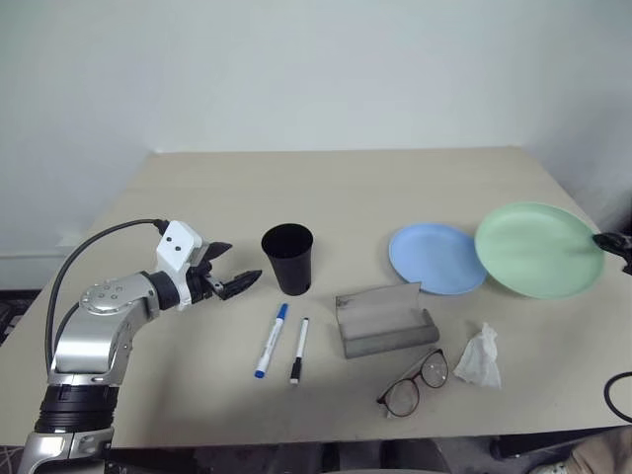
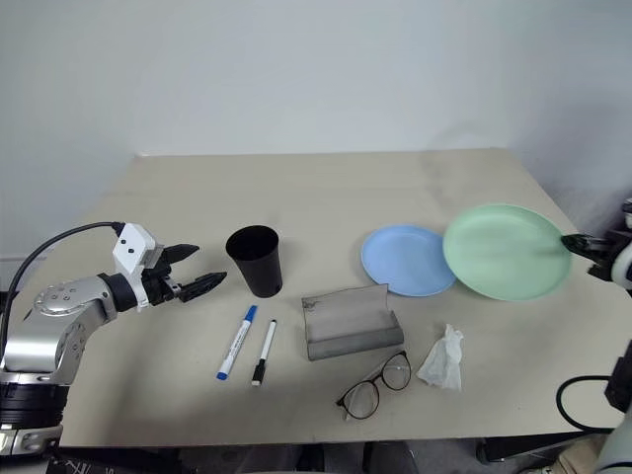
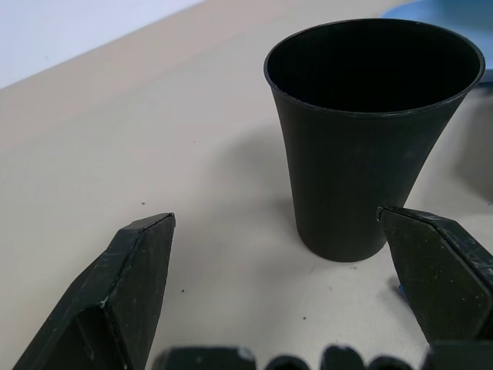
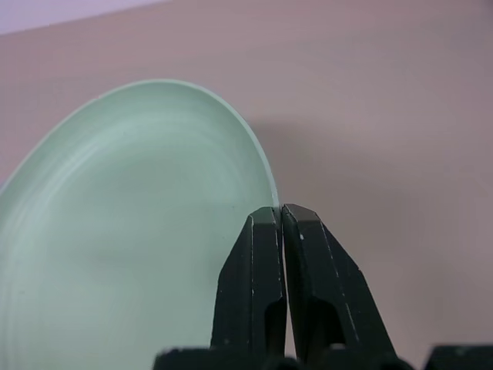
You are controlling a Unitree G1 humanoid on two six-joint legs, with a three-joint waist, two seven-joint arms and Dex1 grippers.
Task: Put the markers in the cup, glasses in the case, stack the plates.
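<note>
Mint-green plate point(image 1: 540, 249), near the table's right edge and overlapping the blue plate point(image 1: 434, 259), is pinched at its rim by the right gripper point(image 2: 581, 243), fingers pressed together on it. Keeping it level while carrying it fully over the blue plate should stack it cleanly; the left gripper point(image 1: 229, 271) hangs with fingers spread beside the cup point(image 1: 287, 259).

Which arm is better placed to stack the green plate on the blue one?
The right. Its gripper is shut on the rim of the green plate, which overlaps the blue plate. The left gripper stands open beside the cup.
</note>
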